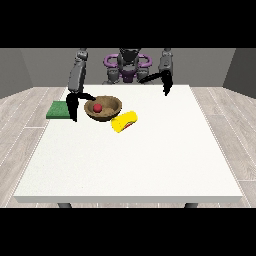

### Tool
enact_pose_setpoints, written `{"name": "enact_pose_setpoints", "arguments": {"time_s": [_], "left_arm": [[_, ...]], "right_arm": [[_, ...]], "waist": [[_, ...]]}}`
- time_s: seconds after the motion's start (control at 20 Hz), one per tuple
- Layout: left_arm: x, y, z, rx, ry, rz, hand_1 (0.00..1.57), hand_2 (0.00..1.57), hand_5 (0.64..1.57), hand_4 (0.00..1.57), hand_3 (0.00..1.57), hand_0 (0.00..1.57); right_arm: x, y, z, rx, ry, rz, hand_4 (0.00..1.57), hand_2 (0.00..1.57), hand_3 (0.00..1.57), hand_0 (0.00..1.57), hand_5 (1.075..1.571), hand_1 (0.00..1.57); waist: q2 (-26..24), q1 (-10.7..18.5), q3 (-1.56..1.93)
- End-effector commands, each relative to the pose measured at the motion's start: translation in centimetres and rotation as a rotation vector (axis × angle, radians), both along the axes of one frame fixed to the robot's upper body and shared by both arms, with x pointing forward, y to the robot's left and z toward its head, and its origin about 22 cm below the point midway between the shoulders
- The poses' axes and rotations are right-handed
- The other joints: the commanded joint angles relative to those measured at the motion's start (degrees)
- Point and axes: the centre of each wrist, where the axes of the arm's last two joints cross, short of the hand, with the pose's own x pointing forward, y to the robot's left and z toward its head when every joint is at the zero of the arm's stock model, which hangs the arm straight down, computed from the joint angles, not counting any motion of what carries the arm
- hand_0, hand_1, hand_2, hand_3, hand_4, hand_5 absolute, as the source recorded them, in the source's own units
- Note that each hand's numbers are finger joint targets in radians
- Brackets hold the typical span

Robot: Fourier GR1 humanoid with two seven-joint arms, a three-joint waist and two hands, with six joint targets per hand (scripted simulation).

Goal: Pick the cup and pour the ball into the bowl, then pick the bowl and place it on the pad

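Ball (97,107) sits in the bowl (103,108); cup (124,121) lies tipped on the table (130,160) — pour done. Hand at the view's left (73,106) beside the bowl, finger state unclear. Next — grasp the bowl, carry to the pad (60,110).

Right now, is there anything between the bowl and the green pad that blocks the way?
Only the hand at the view's left hangs between the bowl and the green pad; no other object lies there.

surface: white table (150,160) | on it: brown bowl (111,113), yellow cup (124,121) on its side, green pad (59,110) at edge
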Motion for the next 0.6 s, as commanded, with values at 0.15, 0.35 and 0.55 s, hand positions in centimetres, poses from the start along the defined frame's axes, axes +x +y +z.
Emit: {"name": "enact_pose_setpoints", "arguments": {"time_s": [0.15, 0.35, 0.55], "left_arm": [[0.1, 0.4, 2.7, 0.015, -0.063, -0.029, 0.00, 0.00, 1.558, 0.00, 0.00, 0.00], [-0.4, -1.4, 2.3, 0.017, 0.018, -0.062, 0.00, 0.00, 1.561, 0.00, 0.00, 0.00], [-0.1, 0.5, 0.4, 0.015, 0.058, -0.037, 0.00, 0.00, 1.563, 0.00, 0.00, 0.00]], "right_arm": [[0.1, 0.2, -0.5, 0.049, -0.002, -0.041, 0.15, 0.00, 0.00, 0.00, 1.525, 0.00], [-0.7, 3.8, -3.0, 0.084, 0.082, -0.040, 0.24, 0.00, 0.00, 0.00, 1.532, 0.00], [1.7, 4.3, 0.2, 0.096, 0.091, -0.032, 0.36, 0.00, 0.00, 0.00, 1.545, 0.00]], "waist": [[4.32, 2.58, 0.98], [-0.18, 4.14, 0.95], [-2.42, 3.38, 0.89]]}}
